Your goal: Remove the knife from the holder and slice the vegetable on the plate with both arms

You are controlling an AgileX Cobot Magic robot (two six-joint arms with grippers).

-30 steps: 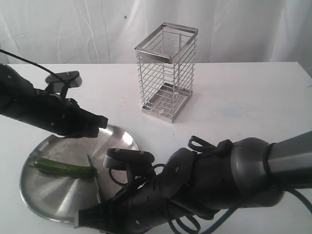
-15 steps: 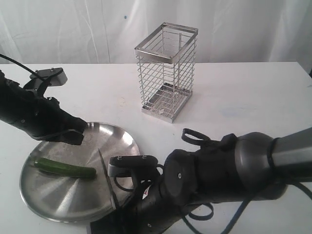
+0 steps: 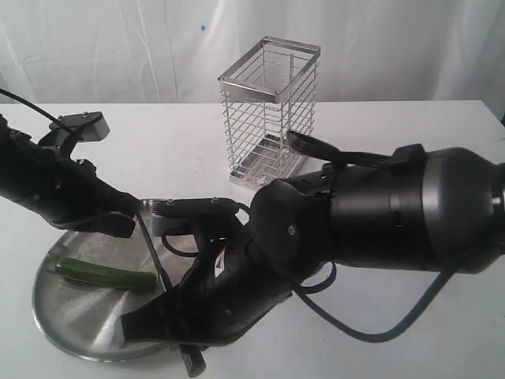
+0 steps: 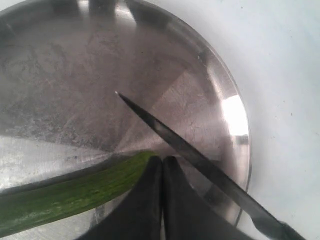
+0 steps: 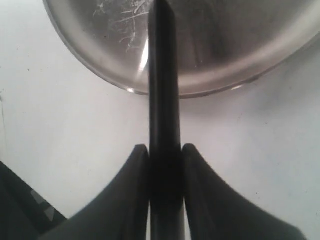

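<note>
The steel plate [image 3: 67, 320] lies at the front left with the dark green vegetable [image 3: 106, 274] on it. My right gripper [image 5: 165, 150] is shut on the black handle of the knife [image 5: 162, 75]. The knife's blade [image 3: 155, 251] slants up over the plate, just right of the vegetable's end. My left gripper [image 4: 162, 161] is shut and empty, over the plate's far edge [image 3: 126, 225]. In the left wrist view its tips sit by the vegetable's [image 4: 65, 197] blunt end, with the blade [image 4: 185, 150] crossing close by. I cannot tell whether they touch. The wire holder [image 3: 272, 118] stands empty behind.
The bulky right arm [image 3: 339, 221] stretches across the front of the white table and hides the plate's right rim. The left arm [image 3: 47, 185] lies along the left side. A white curtain closes off the back.
The right arm has risen, carrying the knife so its blade now stands over the plate beside the vegetable. The left gripper drew back left a second ago, then held still.
</note>
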